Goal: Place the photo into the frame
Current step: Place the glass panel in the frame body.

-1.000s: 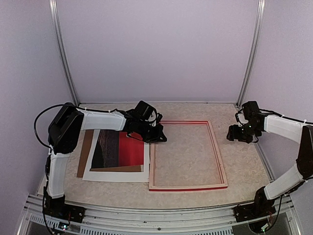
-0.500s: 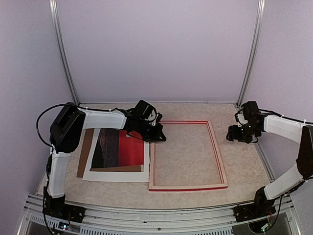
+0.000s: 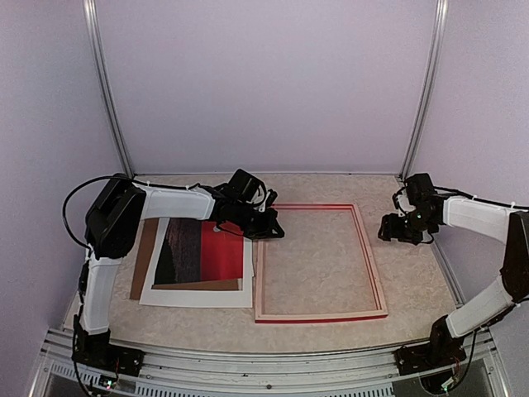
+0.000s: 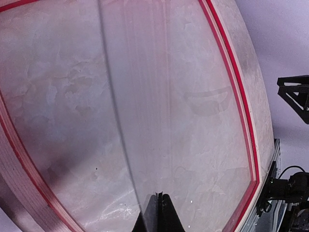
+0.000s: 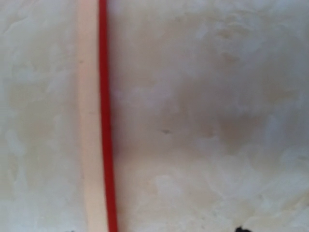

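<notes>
**Left gripper** [image 3: 264, 228]: low over the far-left corner of the frame [image 3: 321, 315]. In the wrist view we see its fingertips [image 4: 159, 215] pressed together with no gap. We cannot tell whether they nip anything thin. The frame's opening spreads out ahead of them, with bare table [image 4: 63, 96] showing through it.

**Right gripper** [image 3: 402, 227]: just outside the frame's right rail, near its far end, touching nothing that we can see. Only two dark tips show in its wrist view, well apart at the bottom edge, so we read the fingers as spread. The pale rail [image 5: 89, 121] with its red lip runs below, between them in the view.

**The photo** [image 3: 202, 252]: flat, just beside the left gripper and behind its fingers, partly under that forearm. It rests on a white mat [image 3: 198, 298], whose near corner touches or overlaps the frame's left rail. A brown backing board [image 3: 142, 263] shows beyond the mat.

**Step in hand**, by our judgement: settling the frame, with the photo not yet taken up.

**Next move calls for**: freeing the left gripper from the corner, then turning it back toward the print. A thin sheet lying flat gives little to grip, so we would work an edge up first. Then we would carry it over the left rail and lay it square inside the opening.
</notes>
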Controlling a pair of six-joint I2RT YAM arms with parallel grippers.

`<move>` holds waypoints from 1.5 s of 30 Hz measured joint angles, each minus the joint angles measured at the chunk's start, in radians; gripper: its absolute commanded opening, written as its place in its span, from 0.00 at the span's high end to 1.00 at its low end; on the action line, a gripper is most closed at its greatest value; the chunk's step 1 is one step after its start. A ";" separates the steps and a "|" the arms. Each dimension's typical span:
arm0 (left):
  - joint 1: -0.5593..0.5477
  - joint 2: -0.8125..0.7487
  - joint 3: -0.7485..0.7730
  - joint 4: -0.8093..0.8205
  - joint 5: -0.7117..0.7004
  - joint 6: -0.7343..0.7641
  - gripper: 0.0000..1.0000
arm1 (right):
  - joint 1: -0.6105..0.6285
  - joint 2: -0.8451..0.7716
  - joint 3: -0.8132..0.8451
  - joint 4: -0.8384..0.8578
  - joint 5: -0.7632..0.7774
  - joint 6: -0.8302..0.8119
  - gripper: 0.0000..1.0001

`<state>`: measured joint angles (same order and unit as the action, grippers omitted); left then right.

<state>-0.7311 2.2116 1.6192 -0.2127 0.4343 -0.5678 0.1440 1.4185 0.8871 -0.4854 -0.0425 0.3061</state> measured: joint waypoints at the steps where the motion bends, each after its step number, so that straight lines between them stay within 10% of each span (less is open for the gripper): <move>1: -0.001 0.000 -0.001 0.003 0.000 0.000 1.00 | 0.006 0.003 0.000 0.004 -0.002 0.002 0.30; 24: -0.010 0.000 -0.014 0.011 -0.039 0.002 0.95 | 0.251 0.207 0.042 0.145 -0.064 0.028 0.29; 45: -0.018 0.000 -0.027 -0.006 -0.078 0.005 0.52 | 0.282 0.216 0.180 0.090 0.040 0.027 0.28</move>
<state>-0.7486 2.2120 1.5925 -0.2192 0.3561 -0.5625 0.4255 1.6348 1.0668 -0.3954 -0.0029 0.3332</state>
